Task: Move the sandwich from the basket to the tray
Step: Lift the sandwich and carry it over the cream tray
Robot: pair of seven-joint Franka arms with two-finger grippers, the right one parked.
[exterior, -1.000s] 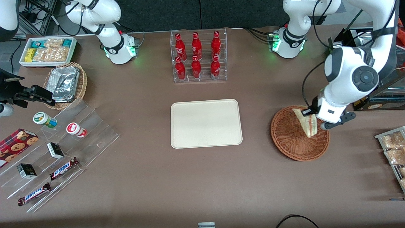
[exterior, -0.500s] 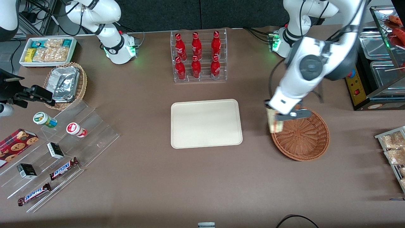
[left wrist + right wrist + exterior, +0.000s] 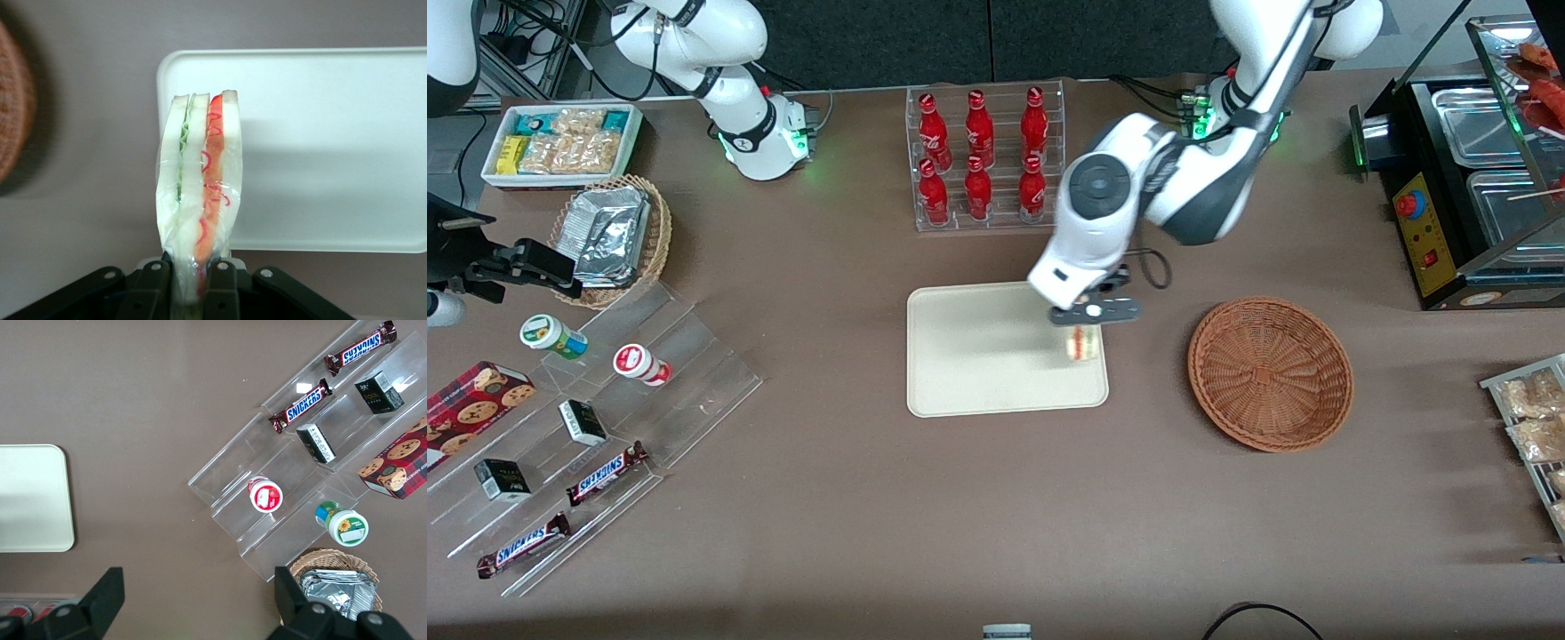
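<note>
Sandwich (image 3: 200,193) base hidden btwn jaws, clamped shut on it. Gripper (image 3: 1086,331) hung over tray (image 3: 978,356) edge nearest basket (image 3: 1270,373); rest of tray bare.

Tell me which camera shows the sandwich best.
The left wrist view: the sandwich stands mid-view, layers visible, clamped in the pincer. The front view shows it small over the tray; the right wrist view misses it.

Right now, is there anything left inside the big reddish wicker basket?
No, the basket shows only bare weave; the sandwich hangs in the gripper above the tray.
</note>
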